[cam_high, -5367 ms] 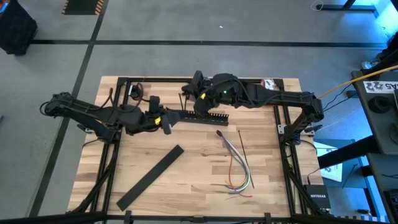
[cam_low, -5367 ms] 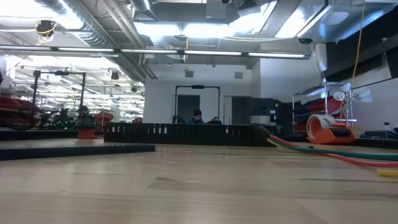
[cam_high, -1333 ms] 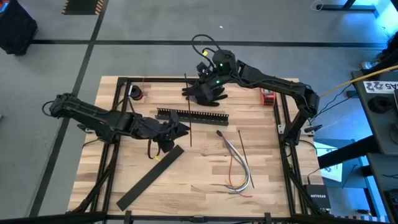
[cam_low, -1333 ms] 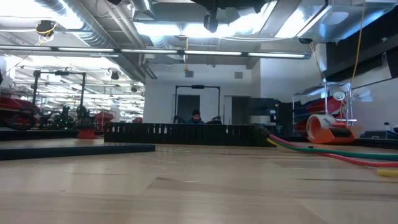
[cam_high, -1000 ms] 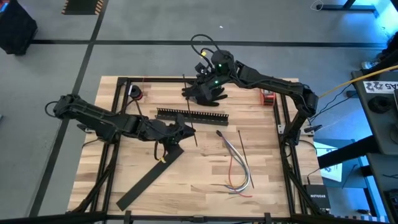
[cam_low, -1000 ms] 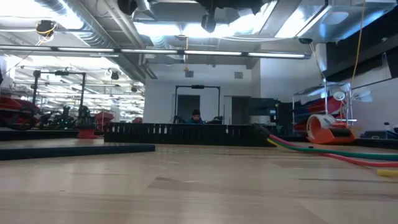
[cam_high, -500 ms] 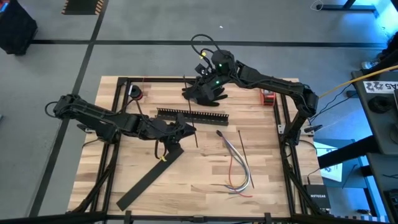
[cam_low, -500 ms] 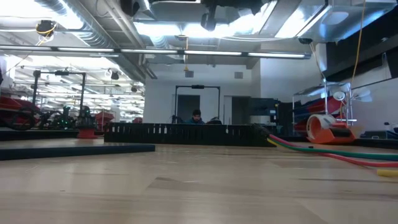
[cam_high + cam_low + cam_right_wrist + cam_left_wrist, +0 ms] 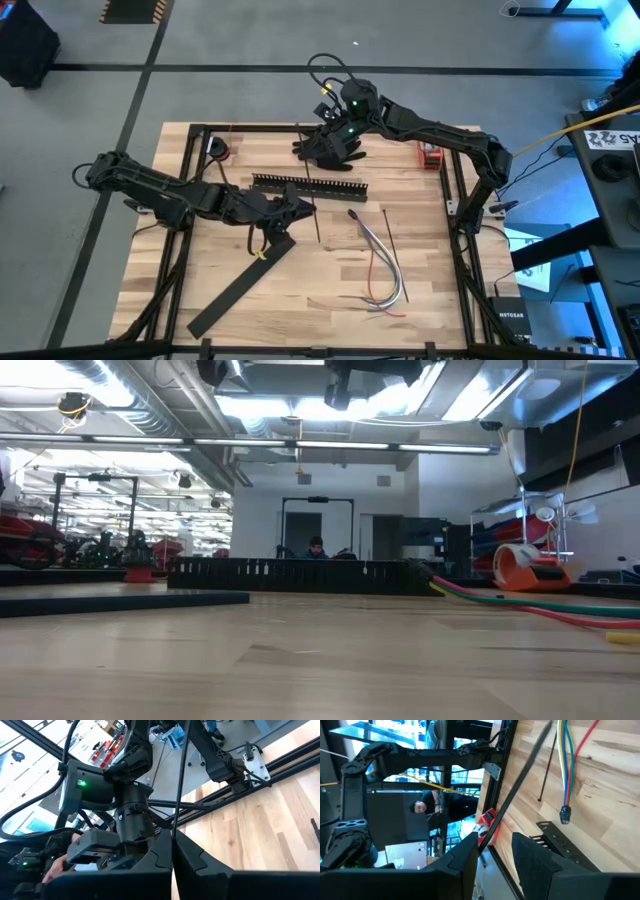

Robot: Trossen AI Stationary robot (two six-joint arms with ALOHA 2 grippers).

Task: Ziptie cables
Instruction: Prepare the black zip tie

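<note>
My left gripper (image 9: 302, 207) (image 9: 495, 840) hovers over the table's middle, part open at a thin dark ziptie (image 9: 314, 225) (image 9: 520, 780). My right gripper (image 9: 305, 150) (image 9: 172, 837) is held high over the far side, shut on the upper part of the same ziptie (image 9: 181, 780). The cables (image 9: 380, 262) (image 9: 564, 760), thin grey, white and red wires, lie loose on the wood right of centre. Beside them a second ziptie (image 9: 393, 245) (image 9: 546, 772) lies flat. No gripper touches the cables. My left gripper has the ziptie's lower end (image 9: 487, 836) between its two fingers, which come in almost level from the table's left. The strip sticks out ahead of them, straight and clear of the table. My right gripper pinches the ziptie (image 9: 174, 831) between the two shut fingertips, coming in almost level from the table's right. The strip stands out straight beyond the fingertips, lifted clear of the table.
A long black comb-slotted bar (image 9: 308, 184) lies across the middle, between the two grippers. A flat black strip (image 9: 240, 285) lies slanted at the near left. A red object (image 9: 430, 155) sits at the far right, by the black frame rails (image 9: 455, 200).
A little over a second ago my left gripper went slightly toward the table's right edge. Since then both arms have kept nearly still, the right gripper still shut on the strip and the left part open.
</note>
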